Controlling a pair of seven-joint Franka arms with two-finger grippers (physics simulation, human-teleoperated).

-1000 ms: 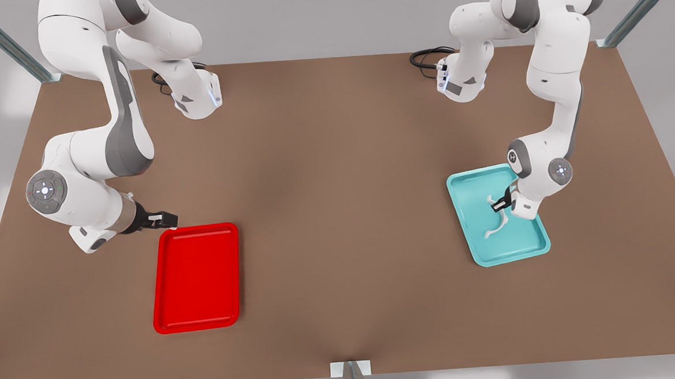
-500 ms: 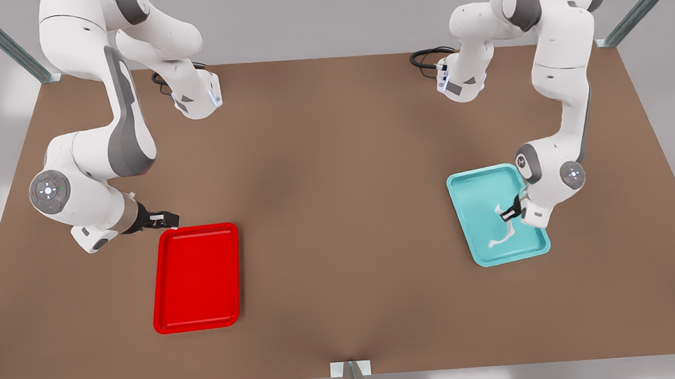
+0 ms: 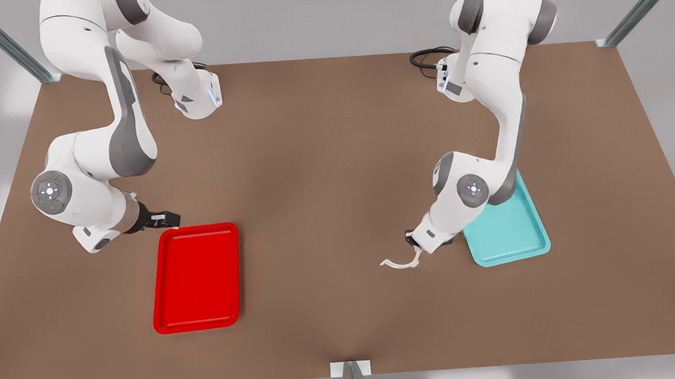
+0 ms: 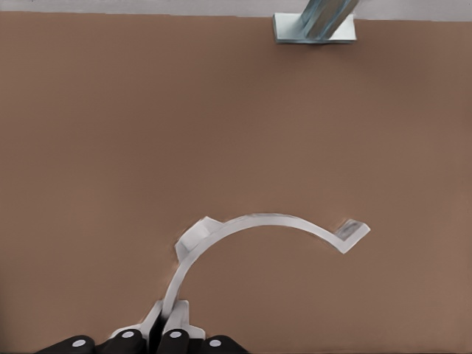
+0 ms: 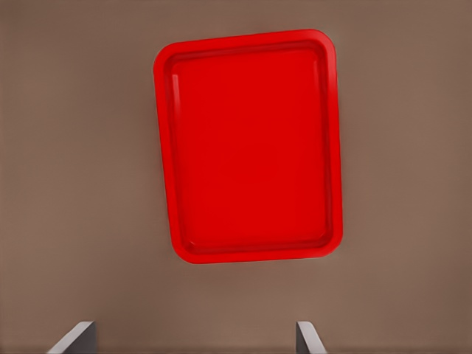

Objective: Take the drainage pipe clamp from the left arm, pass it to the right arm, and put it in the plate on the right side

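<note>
Left claw: on front view's right, over the brown surface, just beside the teal tray. Fingers clenched on one end of the clamp.
Drainage pipe clamp: white half-ring strip w/ flared tabs, held at one end by the left claw; the rest of the arc sticks out over bare surface, outside both trays. In left wrist view the arc curves away from the fingers, free tab at the far end. Cannot tell if it touches the surface.
Right claw: on front view's left, near a short edge of the plate, waiting. Fingers released, spread wide apart in right wrist view, nothing btw. them.
Plate: red tray, flat on the surface, well apart from the clamp; also in right wrist view.
</note>
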